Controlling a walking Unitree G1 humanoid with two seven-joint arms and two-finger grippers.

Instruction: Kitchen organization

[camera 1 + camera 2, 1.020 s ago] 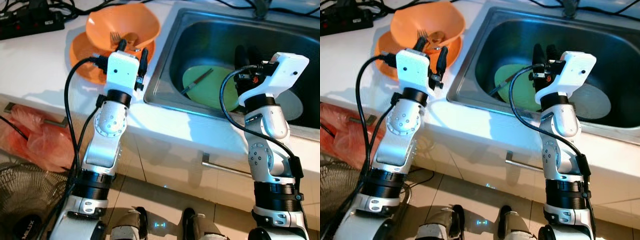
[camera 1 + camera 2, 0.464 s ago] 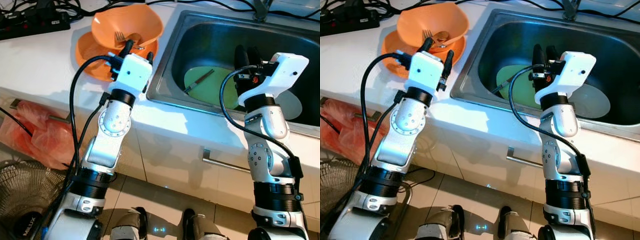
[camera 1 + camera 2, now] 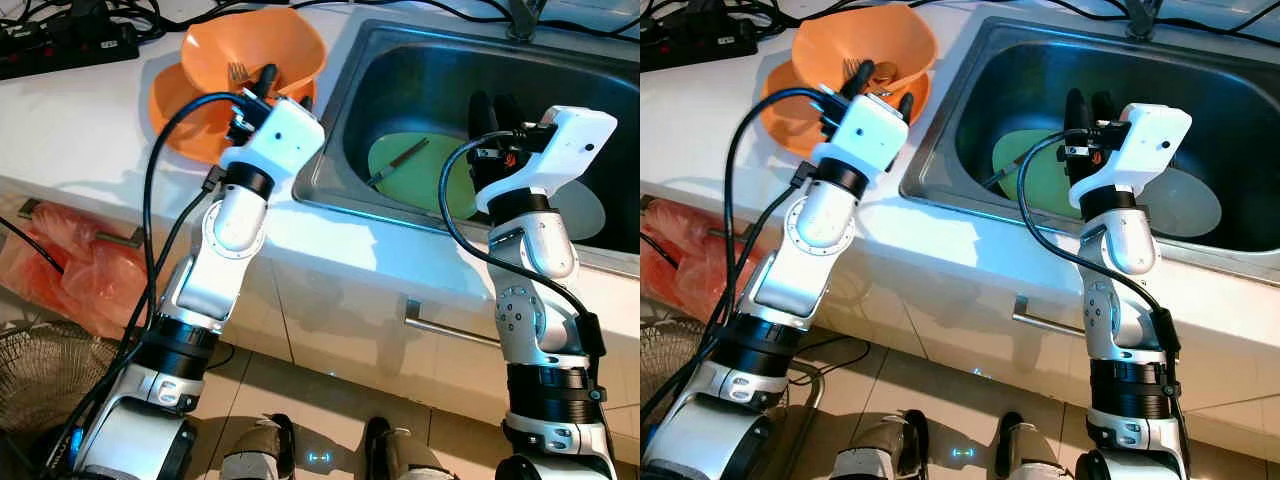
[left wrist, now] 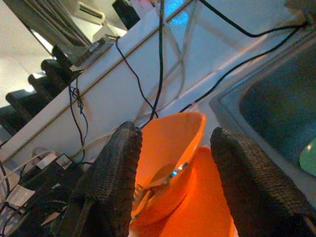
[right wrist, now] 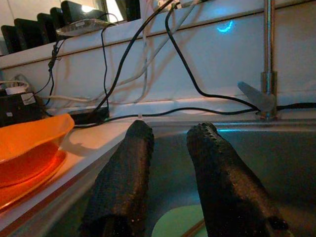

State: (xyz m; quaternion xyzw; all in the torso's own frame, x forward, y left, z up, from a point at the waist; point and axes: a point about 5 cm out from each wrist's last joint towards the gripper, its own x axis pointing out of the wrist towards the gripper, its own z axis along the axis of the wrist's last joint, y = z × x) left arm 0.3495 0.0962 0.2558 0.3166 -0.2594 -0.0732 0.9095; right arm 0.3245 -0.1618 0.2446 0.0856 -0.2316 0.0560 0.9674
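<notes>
Where the white worktop [image 3: 80, 110] begins on the left, a black power strip [image 3: 60, 45] is seen by the wall. Next to it, an orange bowl [image 3: 255, 45] is set on an orange plate [image 3: 180, 105], and a fork [image 3: 237, 73] is leaned inside the bowl. The left gripper [image 3: 282, 88] is held just in front of the bowl, with the jaws spread open and nothing held between them. In the left wrist view the bowl [image 4: 168, 148] is seen straight ahead between the two fingers [image 4: 116, 177], so the left arm is judged the nearer one for the bowl.

Further right, a steel sink [image 3: 345, 130] is let into the worktop. A green plate [image 3: 400, 175] is lain flat on its floor, with a thin dark stick [image 3: 395, 163] across it, maybe a chopstick, though it cannot be told for sure. Its long side is slanted up toward the back right. A pale plate [image 3: 590, 210] is placed beside it. The right gripper [image 3: 495, 105] is held over the sink above the green plate, with the jaws parted a little and empty.
</notes>
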